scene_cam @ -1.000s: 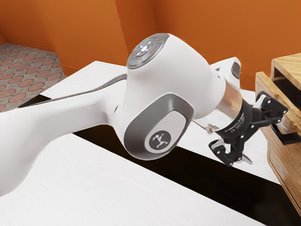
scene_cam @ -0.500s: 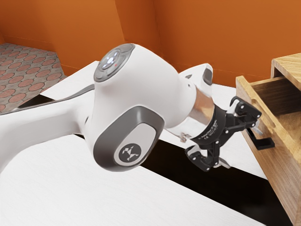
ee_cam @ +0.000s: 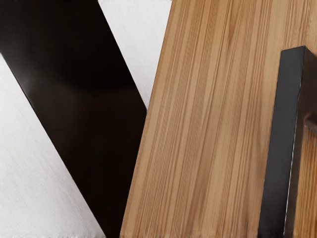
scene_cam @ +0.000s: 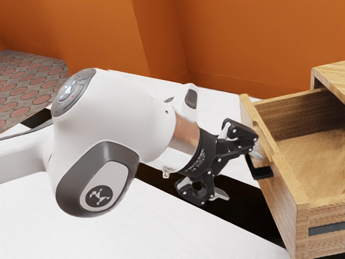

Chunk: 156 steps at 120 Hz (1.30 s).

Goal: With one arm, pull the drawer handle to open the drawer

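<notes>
The wooden drawer (scene_cam: 302, 154) stands pulled far out of its cabinet (scene_cam: 330, 73), its inside bare. A black bar handle (scene_cam: 261, 170) sticks out from the drawer's front panel (scene_cam: 269, 202). My black gripper (scene_cam: 237, 168) is right at that handle, open, with its upper finger (scene_cam: 243, 135) against the front panel just above the handle and its lower finger (scene_cam: 202, 191) hanging over the table. In the wrist view the front panel (ee_cam: 213, 119) is very close, with the handle (ee_cam: 285, 148) running along it.
The cabinet stands on a white table (scene_cam: 161, 237) crossed by a black strip (scene_cam: 242, 216). A dark slide rail runs along the open drawer's side. Orange walls rise behind, and patterned floor (scene_cam: 27, 75) lies at the exterior view's left.
The drawer has slid well out toward the exterior view's left. My arm and gripper have drawn back the same way, staying at the handle.
</notes>
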### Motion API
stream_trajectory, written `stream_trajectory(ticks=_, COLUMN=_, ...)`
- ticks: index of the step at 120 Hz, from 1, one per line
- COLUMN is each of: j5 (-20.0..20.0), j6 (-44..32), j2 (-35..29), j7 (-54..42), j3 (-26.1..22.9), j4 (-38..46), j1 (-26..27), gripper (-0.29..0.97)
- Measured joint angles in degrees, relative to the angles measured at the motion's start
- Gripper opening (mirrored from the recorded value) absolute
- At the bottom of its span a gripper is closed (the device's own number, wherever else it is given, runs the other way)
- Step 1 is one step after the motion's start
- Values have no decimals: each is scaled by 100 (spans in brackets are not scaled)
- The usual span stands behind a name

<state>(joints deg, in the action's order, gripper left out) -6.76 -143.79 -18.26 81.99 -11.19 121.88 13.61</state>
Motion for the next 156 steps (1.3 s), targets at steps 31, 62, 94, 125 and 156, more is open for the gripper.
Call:
stream_trajectory(ticks=31, j5=-113, j6=-33, j2=-758, j7=2, j3=76, j4=694, j1=7, gripper=68)
stream_trajectory(ticks=62, j5=-168, j6=-41, j2=-1273, j7=1, j3=340, j4=1144, j1=86, gripper=68)
stream_trajectory(ticks=94, j5=-261, j6=-45, j2=-1895, j7=7, j3=351, j4=1657, j1=81, gripper=68)
stream_trajectory(ticks=125, j5=-283, j6=-34, j2=-2489, j7=28, j3=457, j4=2127, j1=34, gripper=68)
stream_trajectory(ticks=156, j5=199, j6=3029, j2=-383, j7=96, j3=293, j4=-2143, j1=426, gripper=68)
